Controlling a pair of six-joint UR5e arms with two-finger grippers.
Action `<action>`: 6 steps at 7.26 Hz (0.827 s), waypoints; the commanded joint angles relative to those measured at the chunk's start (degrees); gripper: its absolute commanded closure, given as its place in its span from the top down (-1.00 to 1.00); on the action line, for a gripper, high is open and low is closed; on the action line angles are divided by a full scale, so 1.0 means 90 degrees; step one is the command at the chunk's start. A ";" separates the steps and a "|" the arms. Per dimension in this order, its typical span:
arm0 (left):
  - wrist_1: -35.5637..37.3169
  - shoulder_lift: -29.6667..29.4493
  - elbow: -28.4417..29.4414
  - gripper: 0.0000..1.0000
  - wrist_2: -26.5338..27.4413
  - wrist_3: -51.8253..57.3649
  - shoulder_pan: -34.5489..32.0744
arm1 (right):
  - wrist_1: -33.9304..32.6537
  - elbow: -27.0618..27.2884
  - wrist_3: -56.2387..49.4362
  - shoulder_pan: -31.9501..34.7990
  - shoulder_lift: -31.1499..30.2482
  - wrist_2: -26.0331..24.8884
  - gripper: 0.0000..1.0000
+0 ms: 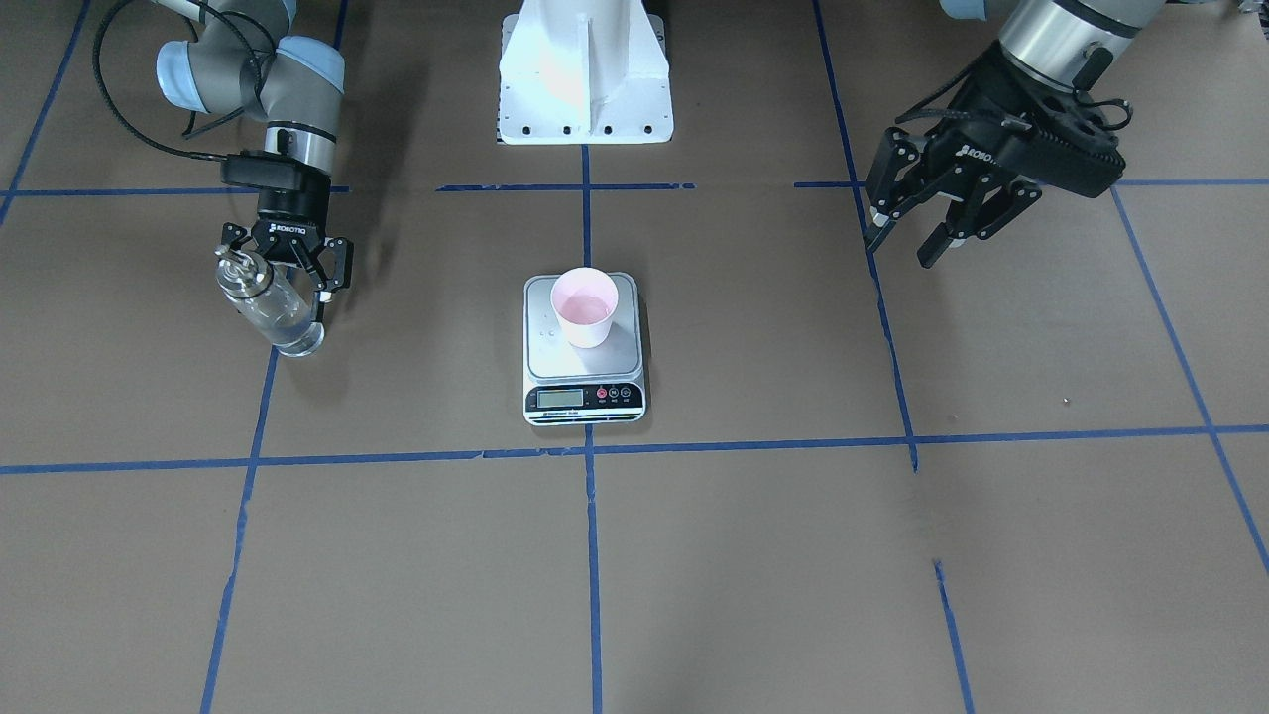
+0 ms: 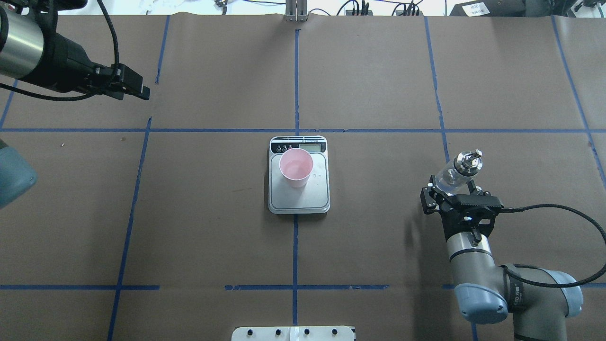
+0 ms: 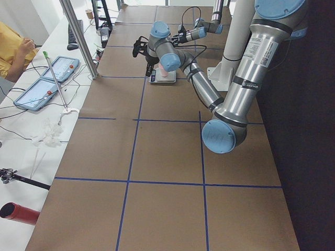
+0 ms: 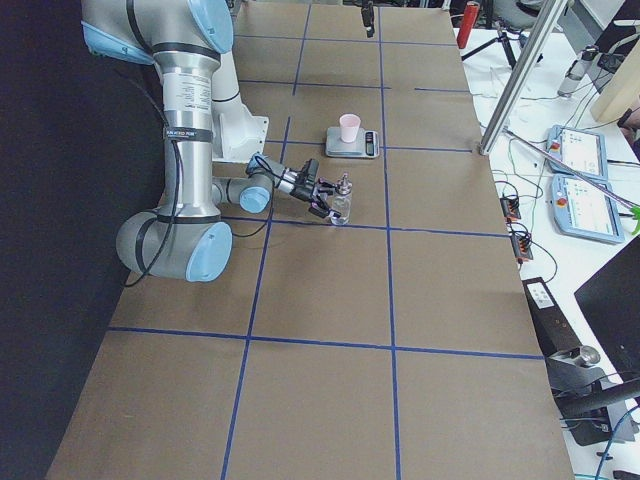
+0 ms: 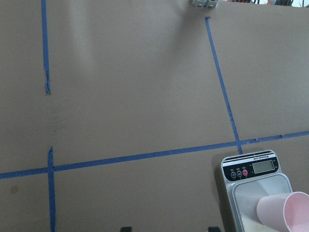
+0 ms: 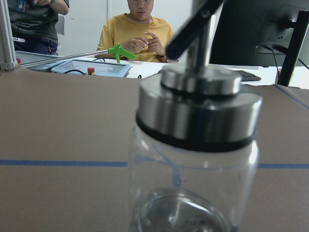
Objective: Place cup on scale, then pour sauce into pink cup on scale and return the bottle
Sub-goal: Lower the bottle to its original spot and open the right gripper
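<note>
The pink cup (image 1: 584, 307) is set upright on the steel platform of the scale (image 1: 585, 397), at the middle of the worktop (image 1: 753, 555). The bottle (image 1: 273, 307) stands upright, cap end up, well off to the robot's right of the scale. It is being let go by the fingers (image 1: 332, 270) of the right gripper (image 1: 283, 283), which are opening round its glass body. Its base rests on the worktop. The left gripper (image 1: 902, 248) is hung above the far left of the worktop, its fingers part open.
</note>
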 commanded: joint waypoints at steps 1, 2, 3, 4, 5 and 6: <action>0.0000 0.0010 -0.0003 0.23 0.0000 0.0000 0.0004 | 0.0014 0.0052 0.0008 -0.0005 0.0004 -0.0007 1.00; 0.0000 0.0000 -0.0003 0.23 0.0000 0.0000 0.0004 | 0.0014 0.0052 0.0008 -0.0024 -0.0005 -0.0017 1.00; 0.0010 -0.0019 -0.0003 0.23 0.0000 -0.0019 0.0004 | 0.0023 0.0081 0.0018 -0.0130 -0.0025 -0.0056 1.00; 0.0010 -0.0019 -0.0003 0.23 0.0000 -0.0029 0.0004 | 0.0023 0.0091 0.0183 -0.0334 -0.0112 -0.0104 1.00; 0.0010 -0.0029 -0.0003 0.23 0.0000 -0.0029 0.0004 | 0.0023 0.0101 0.0291 -0.0520 -0.0190 -0.0192 1.00; 0.0010 -0.0029 0.0007 0.23 0.0000 -0.0029 0.0004 | 0.0023 0.0159 0.0292 -0.0638 -0.0287 -0.0231 1.00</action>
